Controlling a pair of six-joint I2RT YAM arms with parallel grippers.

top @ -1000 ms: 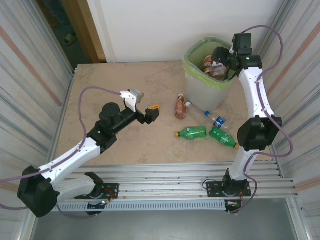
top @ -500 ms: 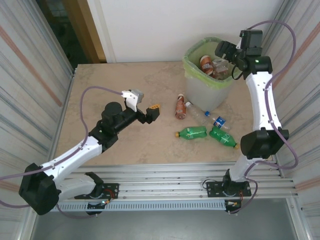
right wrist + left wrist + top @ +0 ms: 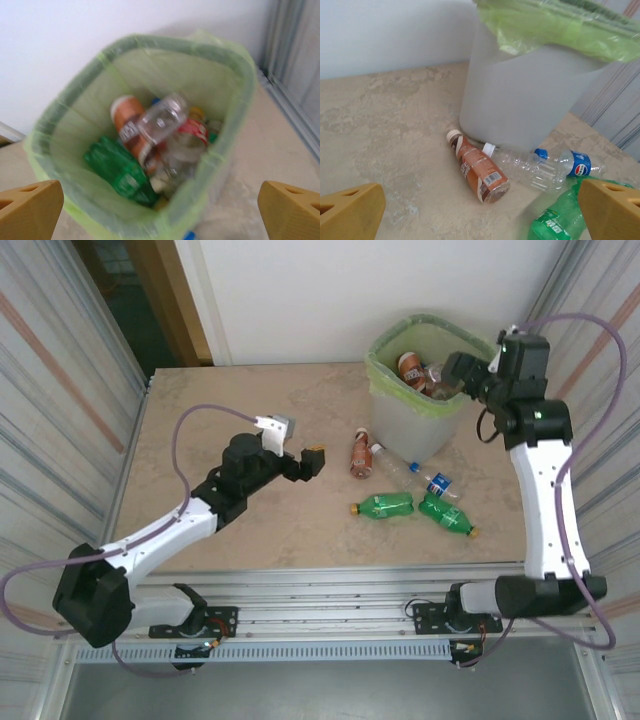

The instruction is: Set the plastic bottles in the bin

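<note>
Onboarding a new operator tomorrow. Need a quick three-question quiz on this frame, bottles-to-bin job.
1. True or false: the right claw, above the bin, is gripping a bottle.
2. How many green bottles lie on the table?
3. Which is nearest the left claw? A. the bin B. the brown bottle C. a green bottle

Key: 1 false, it is open and empty; 2 two; 3 B.
</note>
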